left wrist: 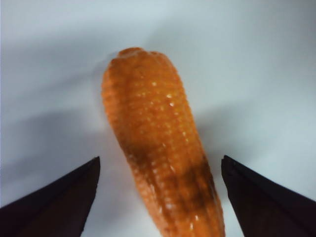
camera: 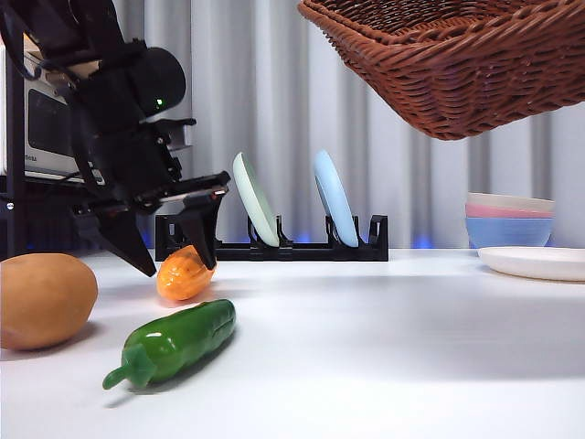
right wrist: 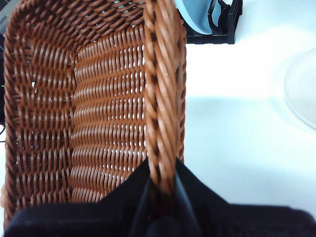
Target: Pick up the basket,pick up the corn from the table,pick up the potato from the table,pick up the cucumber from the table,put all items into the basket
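Left gripper [camera: 169, 245] straddles the corn [camera: 184, 273], jaws wide, nothing gripped; right gripper [right wrist: 162, 190] clamps the basket [right wrist: 98, 98] rim, holding it aloft for loading.

no readable text, labels, brands or numbers anywhere except a small brand label, apparently TOSHIBA, on the appliance at the back left

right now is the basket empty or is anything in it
Empty. The right wrist view shows only bare weave inside the basket, held up by the right gripper; corn, potato and cucumber lie on the table.
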`<state>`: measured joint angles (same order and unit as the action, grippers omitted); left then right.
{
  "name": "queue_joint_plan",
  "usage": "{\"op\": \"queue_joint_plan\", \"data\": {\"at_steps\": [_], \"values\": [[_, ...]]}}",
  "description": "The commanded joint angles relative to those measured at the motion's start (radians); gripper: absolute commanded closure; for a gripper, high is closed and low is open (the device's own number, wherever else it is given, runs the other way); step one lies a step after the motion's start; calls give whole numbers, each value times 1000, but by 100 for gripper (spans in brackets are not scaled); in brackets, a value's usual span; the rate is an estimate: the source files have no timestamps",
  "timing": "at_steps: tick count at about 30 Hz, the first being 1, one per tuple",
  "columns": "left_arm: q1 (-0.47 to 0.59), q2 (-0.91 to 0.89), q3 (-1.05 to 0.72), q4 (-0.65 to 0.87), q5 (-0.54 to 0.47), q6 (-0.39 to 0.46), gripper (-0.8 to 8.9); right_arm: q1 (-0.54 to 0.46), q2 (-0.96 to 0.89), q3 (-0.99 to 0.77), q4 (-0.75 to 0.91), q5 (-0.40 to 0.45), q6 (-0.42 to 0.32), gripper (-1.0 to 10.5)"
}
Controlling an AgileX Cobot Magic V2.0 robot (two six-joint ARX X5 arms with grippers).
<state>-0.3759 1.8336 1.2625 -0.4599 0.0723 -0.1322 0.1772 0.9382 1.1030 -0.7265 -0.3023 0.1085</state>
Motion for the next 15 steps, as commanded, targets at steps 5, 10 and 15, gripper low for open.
{"op": "queue_joint_plan", "data": {"at_steps": [5,10,15], "values": [[-11,17,2,44,11,14,595,1,2,-2,18,-3,25,959],[-12,7,3,40,32,94,821,1,29,-2,21,-2,25,959],[-2,-118,3,-18,17,100,821,1,114,-2,55,-6,26,959]]}}
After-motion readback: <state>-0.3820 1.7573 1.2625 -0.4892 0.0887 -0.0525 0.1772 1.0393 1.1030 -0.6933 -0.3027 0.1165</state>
